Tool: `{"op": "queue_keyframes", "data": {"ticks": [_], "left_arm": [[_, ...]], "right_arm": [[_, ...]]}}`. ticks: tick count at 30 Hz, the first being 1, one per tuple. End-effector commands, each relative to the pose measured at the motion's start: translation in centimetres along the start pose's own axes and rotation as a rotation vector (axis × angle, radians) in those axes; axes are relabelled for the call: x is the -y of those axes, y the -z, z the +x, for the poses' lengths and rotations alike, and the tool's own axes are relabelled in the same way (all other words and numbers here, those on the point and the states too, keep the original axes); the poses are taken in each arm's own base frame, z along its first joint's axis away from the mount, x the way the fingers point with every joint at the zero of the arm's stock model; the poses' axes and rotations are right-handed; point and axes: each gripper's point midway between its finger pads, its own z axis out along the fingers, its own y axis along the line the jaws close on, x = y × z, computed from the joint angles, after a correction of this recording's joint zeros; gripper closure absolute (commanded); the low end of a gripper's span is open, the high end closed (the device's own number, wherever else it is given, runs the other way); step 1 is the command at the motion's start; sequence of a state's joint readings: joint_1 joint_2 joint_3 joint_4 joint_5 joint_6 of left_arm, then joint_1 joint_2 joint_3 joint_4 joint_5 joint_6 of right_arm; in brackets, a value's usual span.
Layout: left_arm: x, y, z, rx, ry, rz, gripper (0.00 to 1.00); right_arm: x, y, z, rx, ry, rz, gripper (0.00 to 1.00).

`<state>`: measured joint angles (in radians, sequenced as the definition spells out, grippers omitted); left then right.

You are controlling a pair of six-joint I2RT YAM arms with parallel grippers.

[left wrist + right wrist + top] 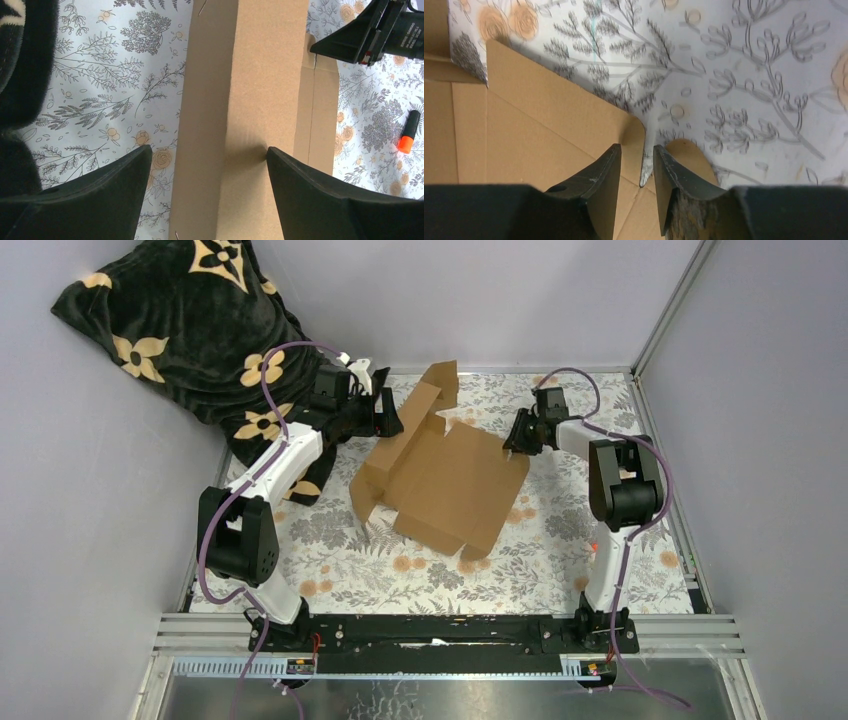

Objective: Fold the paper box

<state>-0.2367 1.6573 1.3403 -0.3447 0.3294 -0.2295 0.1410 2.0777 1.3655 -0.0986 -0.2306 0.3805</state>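
The paper box (445, 480) is a brown cardboard sheet, partly folded, lying mid-table with its left wall and a back flap raised. My left gripper (385, 418) is at its back-left end. In the left wrist view it (209, 155) stands wide open, straddling a raised strip of the box (265, 75); the right fingertip (280, 157) rests against the cardboard, the left one is apart from it. My right gripper (515, 435) is at the box's right corner. Its jaws (636, 150) stand narrowly apart above two rounded flap corners (574, 120), holding nothing.
A black cushion with gold flowers (190, 320) fills the back-left corner, close behind the left arm. An orange-and-black marker (409, 132) lies on the floral cloth (560, 550) beyond the box. Grey walls and a metal frame close in the table.
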Motion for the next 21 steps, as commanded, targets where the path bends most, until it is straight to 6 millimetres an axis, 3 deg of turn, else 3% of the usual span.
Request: {"op": "queue_keyframes", "data": {"ticks": [1,8,14,17,21], "left_arm": [[-0.2,-0.1,1.1,-0.046,-0.005,-0.013,0.10],[-0.1,0.1,1.3,-0.046,-0.006,-0.008,0.10],[0.1,0.2,1.2,-0.043,-0.009,-0.002,0.10],[0.2,0.4,1.0,-0.037,-0.011,0.000,0.10],[0.3,0.5,1.1,-0.038,-0.012,0.003,0.10]], "right_arm": [[1.8,1.4,3.2,-0.054,0.022,0.089,0.62],[2.0,4.0,6.7,-0.072,0.036,0.108,0.62],[1.0,6.3,9.9,-0.087,0.075,0.106,0.61],[-0.6,8.1,9.0,-0.043,0.074,0.055,0.59],[-3.0,10.9,4.6,0.045,0.059,-0.013,0.53]]}}
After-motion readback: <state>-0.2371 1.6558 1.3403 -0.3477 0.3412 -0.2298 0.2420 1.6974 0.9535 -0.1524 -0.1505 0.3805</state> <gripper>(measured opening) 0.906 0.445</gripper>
